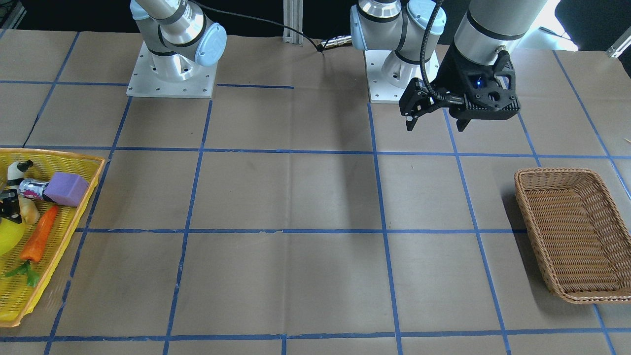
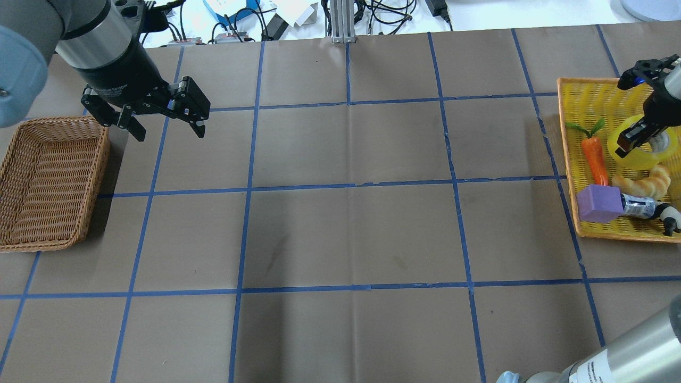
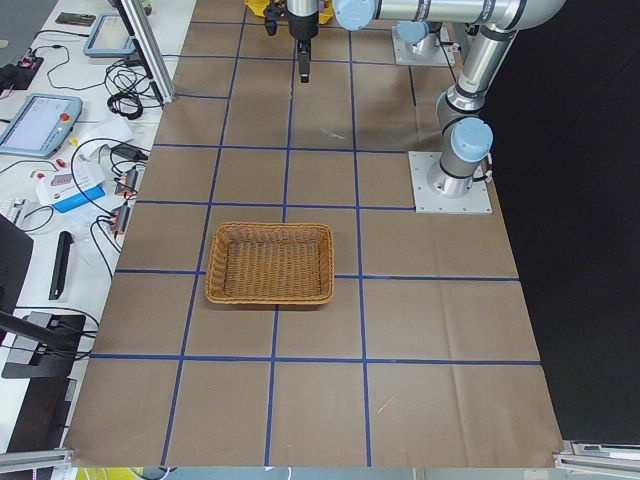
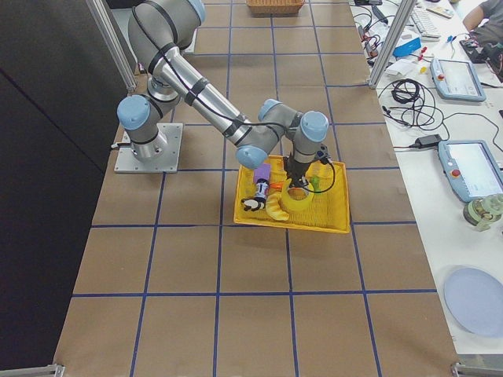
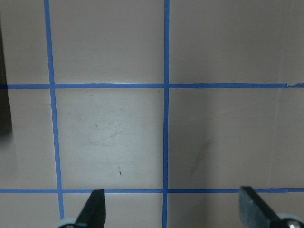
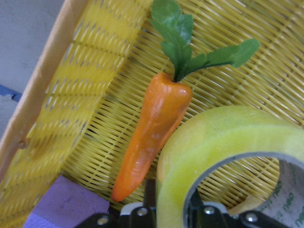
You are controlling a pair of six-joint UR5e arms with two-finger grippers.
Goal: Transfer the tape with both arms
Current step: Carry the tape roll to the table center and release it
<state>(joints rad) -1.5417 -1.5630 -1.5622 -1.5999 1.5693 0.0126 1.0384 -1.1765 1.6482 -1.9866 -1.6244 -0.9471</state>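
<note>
The tape (image 2: pixel 638 162), a translucent yellow roll with a grey core, hangs just above the floor of the yellow tray (image 2: pixel 585 96) at the table's right end. My right gripper (image 2: pixel 641 142) reaches down into the tray. In the right wrist view the right gripper (image 6: pixel 171 216) is shut on the tape's wall (image 6: pixel 209 142), one finger outside the roll and one inside the core. The tape is lifted just off the tray's floor. My left gripper (image 2: pixel 167 130) is open and empty. It hovers above the bare table by the wicker basket's far corner, and the left wrist view (image 5: pixel 173 209) shows only paper below.
The tray holds a toy carrot (image 2: pixel 595 159) right beside the tape, a purple block (image 2: pixel 598 204), a croissant (image 2: pixel 644 183) and a small panda-topped bottle (image 2: pixel 646 207). An empty wicker basket (image 2: pixel 48 181) stands at the table's left end. Blue tape lines grid the brown paper.
</note>
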